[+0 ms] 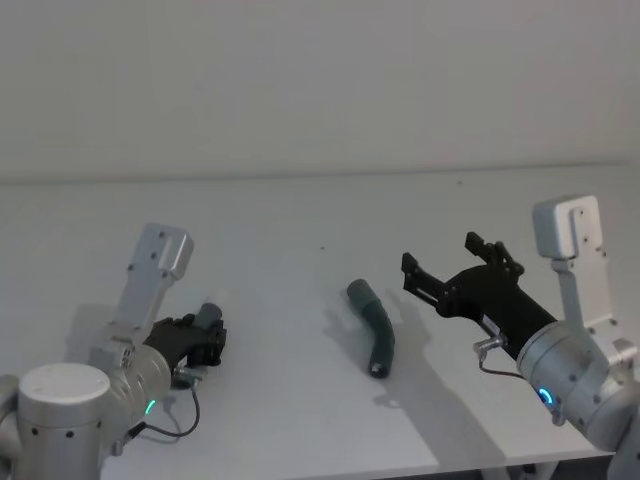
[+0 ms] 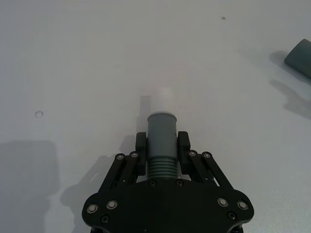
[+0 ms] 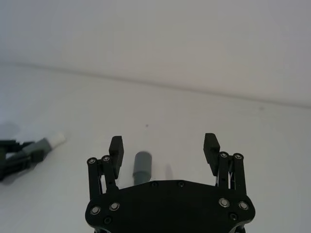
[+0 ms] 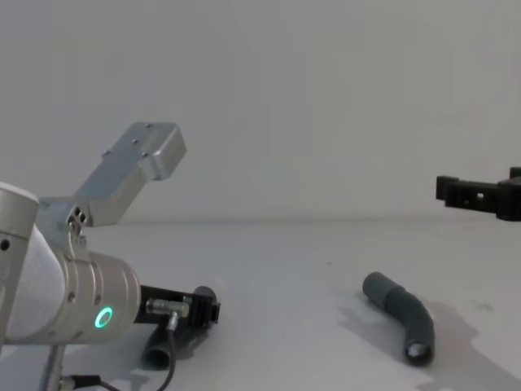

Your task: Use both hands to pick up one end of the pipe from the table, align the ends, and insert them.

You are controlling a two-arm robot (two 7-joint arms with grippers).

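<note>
Though spread wide, right claw [image 1: 440, 252] hangs beside the pipe [image 1: 373, 327]

A plain, matte white tabletop [image 1: 280, 210] is recorded, bounded on the far side by a pale wall [image 1: 320, 80]. One dark grey, bent pipe piece [image 1: 375, 335] is found lying flat on it, right of centre. One end is pointed far and slightly left, and the open mouth is turned toward the near edge. Two small dark specks [image 1: 322, 247] are noted on the far half of the surface.
</note>
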